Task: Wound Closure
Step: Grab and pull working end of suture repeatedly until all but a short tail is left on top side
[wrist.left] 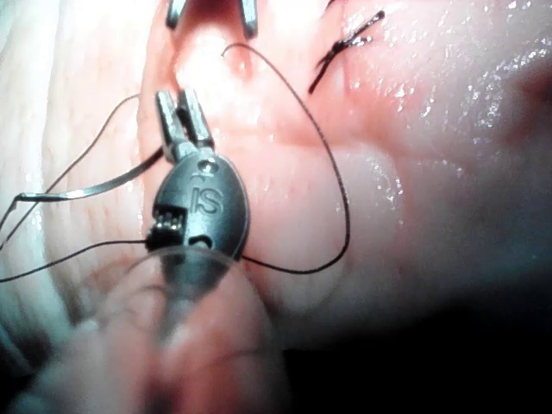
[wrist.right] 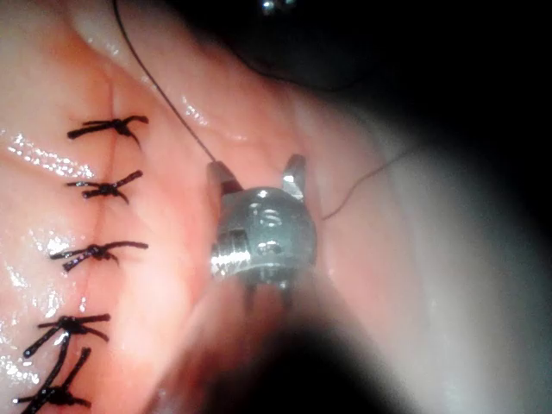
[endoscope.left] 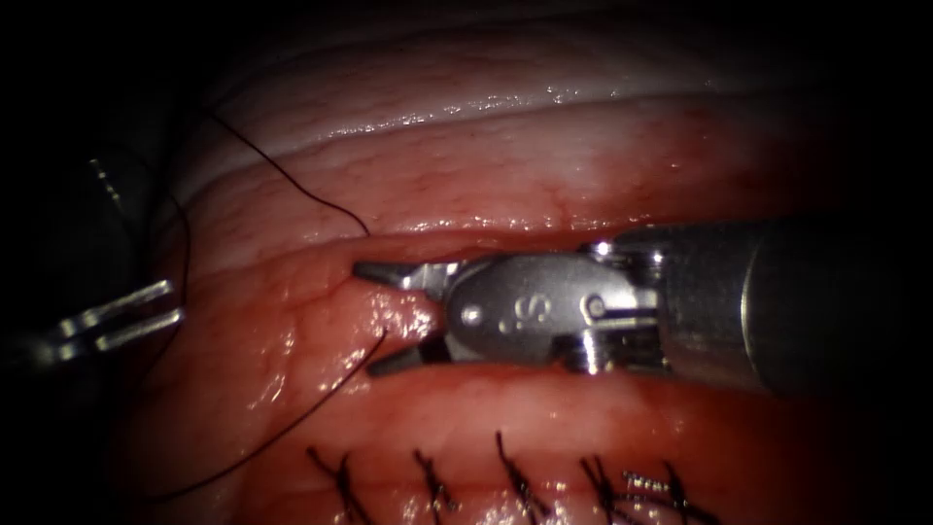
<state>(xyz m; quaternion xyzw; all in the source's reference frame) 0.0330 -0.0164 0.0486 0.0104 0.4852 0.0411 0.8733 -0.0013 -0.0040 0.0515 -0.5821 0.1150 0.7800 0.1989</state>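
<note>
At the middle of the endoscope view, the right tool (endoscope.left: pixel 389 321) is seen with its jaws spread apart around a raised fold of the tissue (endoscope.left: pixel 292 331), nothing being gripped. At that view's left edge, the left tool (endoscope.left: pixel 146 313) is held with its jaws slightly apart; the needle (wrist.left: pixel 95 185) is clasped between them in the left wrist view. Thread (endoscope.left: pixel 292 180) is draped across the tissue, and a row of stitches (endoscope.left: pixel 515 481) is set along the closed cut.
</note>
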